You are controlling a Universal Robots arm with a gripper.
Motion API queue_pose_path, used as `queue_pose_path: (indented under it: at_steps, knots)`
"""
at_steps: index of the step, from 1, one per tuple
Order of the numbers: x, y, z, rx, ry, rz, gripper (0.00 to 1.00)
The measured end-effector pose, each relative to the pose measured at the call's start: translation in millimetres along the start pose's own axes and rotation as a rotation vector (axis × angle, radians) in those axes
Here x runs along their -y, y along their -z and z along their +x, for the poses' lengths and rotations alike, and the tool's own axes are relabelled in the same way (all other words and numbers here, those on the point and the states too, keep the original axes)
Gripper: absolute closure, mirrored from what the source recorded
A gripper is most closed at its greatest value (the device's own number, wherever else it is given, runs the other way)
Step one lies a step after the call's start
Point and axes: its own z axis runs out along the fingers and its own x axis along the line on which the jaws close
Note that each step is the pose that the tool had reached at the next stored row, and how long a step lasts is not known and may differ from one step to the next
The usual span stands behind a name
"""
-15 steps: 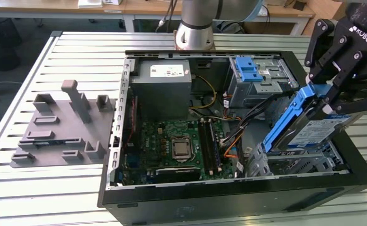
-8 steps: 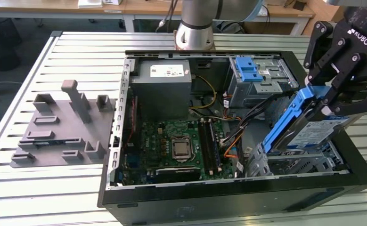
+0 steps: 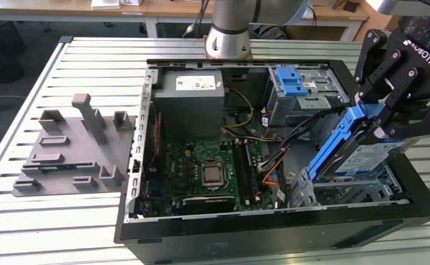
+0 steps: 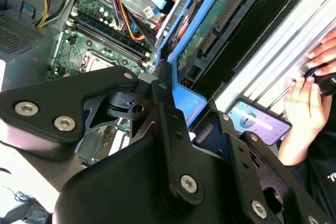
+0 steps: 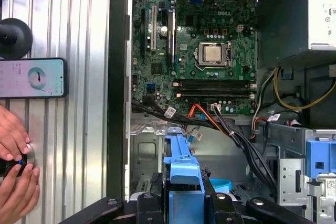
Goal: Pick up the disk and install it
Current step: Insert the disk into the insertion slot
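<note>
The pincer [image 3: 382, 122] was clenched on the upper end of the disk [image 3: 360, 157], which hung tilted beneath it over the metal bay [image 3: 347, 194] in the computer case [image 3: 274, 234]. Its low corner might catch the bay's edge or snag the cables [image 5: 220, 124] just beside it, and twist loose. Counted: one disk, one pincer, one case, one phone [image 5: 32, 78], two hands [image 5: 16, 190] on the desk [image 3: 89, 55].
</note>
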Motion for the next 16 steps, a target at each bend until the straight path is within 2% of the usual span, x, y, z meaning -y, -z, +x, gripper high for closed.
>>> queue_pose_path:
  at_steps: [7, 16]
  knots:
    - [0.2, -5.1, 0.1, 0.0, 0.0, 0.0, 0.64]
    - [0.2, -6.5, 0.1, 0.0003, 0.0, 0.0, 0.64]
